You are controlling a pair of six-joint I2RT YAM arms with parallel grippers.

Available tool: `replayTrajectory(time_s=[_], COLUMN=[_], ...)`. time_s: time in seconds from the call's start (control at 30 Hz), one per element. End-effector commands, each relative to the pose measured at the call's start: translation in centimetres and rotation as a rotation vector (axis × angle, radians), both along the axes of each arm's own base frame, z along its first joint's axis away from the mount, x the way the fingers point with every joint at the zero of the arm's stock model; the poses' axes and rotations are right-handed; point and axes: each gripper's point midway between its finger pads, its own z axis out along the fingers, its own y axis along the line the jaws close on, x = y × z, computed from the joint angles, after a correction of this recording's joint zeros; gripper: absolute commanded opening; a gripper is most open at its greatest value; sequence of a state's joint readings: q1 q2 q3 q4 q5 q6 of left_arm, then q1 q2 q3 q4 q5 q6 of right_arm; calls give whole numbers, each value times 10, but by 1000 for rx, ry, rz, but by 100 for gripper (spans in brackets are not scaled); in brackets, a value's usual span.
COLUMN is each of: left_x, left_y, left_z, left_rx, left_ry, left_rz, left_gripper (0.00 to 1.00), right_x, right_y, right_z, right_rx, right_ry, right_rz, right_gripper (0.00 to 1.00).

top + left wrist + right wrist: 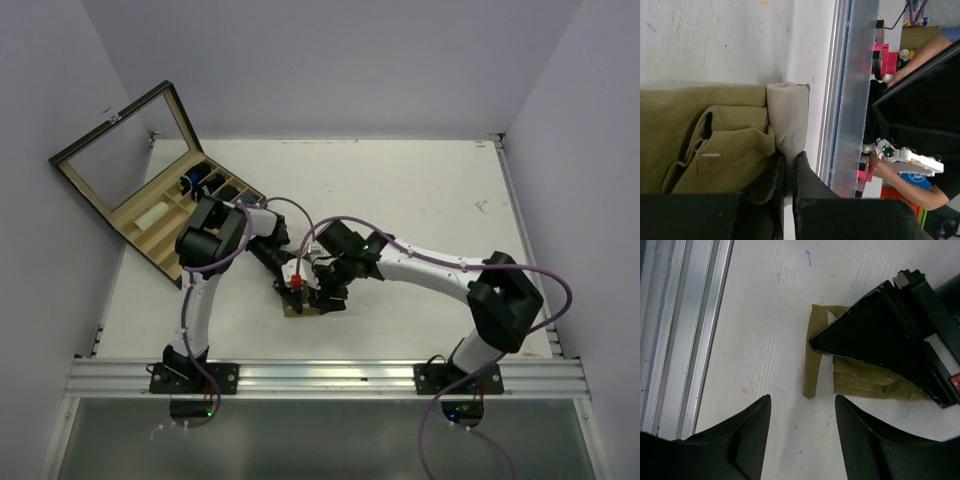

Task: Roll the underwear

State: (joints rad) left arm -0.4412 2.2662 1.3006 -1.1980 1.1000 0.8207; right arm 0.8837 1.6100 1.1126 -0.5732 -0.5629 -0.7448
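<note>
The olive underwear lies folded near the table's front edge, with a cream band at its end. My left gripper is shut on that cream band. In the top view the underwear is mostly hidden under both grippers, with the left gripper beside the right gripper. In the right wrist view my right gripper is open and empty above the bare table. It is just short of a narrow olive strip of the underwear. The left gripper covers the top of the garment.
A wooden compartment box with its glass lid open stands at the back left and holds rolled dark items. An aluminium rail runs along the table's front edge, close to the underwear. White walls enclose the table.
</note>
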Motion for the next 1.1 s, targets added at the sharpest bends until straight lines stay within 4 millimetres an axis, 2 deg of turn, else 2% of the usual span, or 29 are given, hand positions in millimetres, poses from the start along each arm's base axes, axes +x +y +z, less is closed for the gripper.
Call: replayTrajectory(time_s=[0.0,0.2,0.5,0.67,0.7,0.77,0.8,0.83,0.93,1.07], left_x=[17,18,18,18,19,18,20,21,40,77], left_y=[50,50,50,50,50,50,49,49,45,44], left_z=[-89,-89,-88,-88,-88,-88,-86,-84,-67,-30], left_rx=[192,189,187,187,186,187,183,181,164,150], left_ry=[-292,-289,-284,-286,-289,-289,-299,-302,-374,-503], left_rz=[-243,-236,-229,-225,-223,-222,-218,-204,-159,-83], left_gripper=[0,0,0,0,1,6,8,16,35,50], right_x=[-1,-5,5,5,5,4,3,0,-17,-31], right_y=[21,35,38,36,35,31,29,25,16,8], right_z=[-10,-33,-65,-73,-75,-79,-82,-84,-89,-92], right_rx=[36,41,18,3,-4,-18,-28,-40,-67,-82], right_ry=[-73,-73,-101,-96,-96,-95,-89,-80,-13,48], right_rz=[70,79,39,32,33,34,39,46,84,121], right_gripper=[57,47,44,35,28,16,6,3,0,0])
